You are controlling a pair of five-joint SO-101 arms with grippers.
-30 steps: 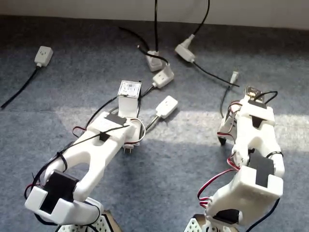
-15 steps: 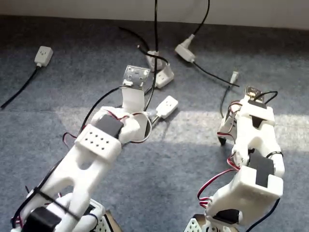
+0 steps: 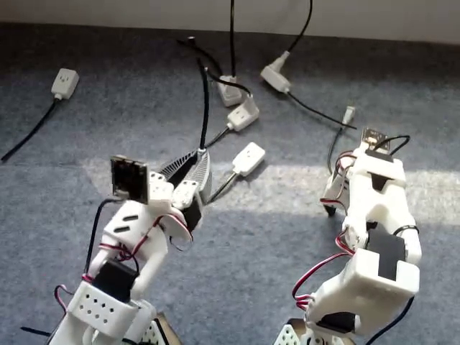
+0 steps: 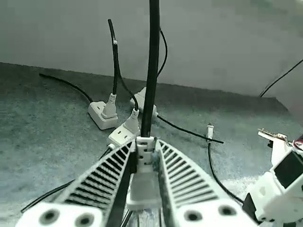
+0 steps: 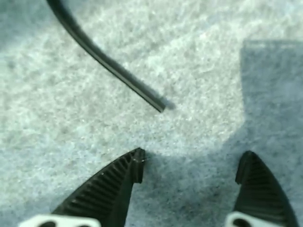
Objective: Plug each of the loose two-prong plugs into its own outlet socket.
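Note:
My left gripper (image 4: 144, 142) is shut on a white two-prong plug (image 4: 143, 187), held above the carpet; its black cord (image 4: 151, 71) runs straight away from the fingertips. From above, that gripper (image 3: 195, 164) hangs left of a loose white outlet (image 3: 249, 158). Two more outlets (image 3: 243, 113) (image 3: 230, 92) lie beyond it with cords attached, and another (image 3: 63, 83) lies at the far left. A small loose plug (image 3: 349, 113) rests near the right arm (image 3: 377, 194). My right gripper (image 5: 191, 156) stands open just over the carpet, close to a black cord end (image 5: 158, 105).
A further white connector (image 3: 275, 77) with a black cable lies at the back. Black cords cross the grey carpet (image 3: 108, 129) between the outlets. The wall runs along the far edge. Bare carpet stretches between the two arms.
The left arm has risen from the carpet, lifting the plug so its cord now stretches up off the floor. The right arm has stayed put.

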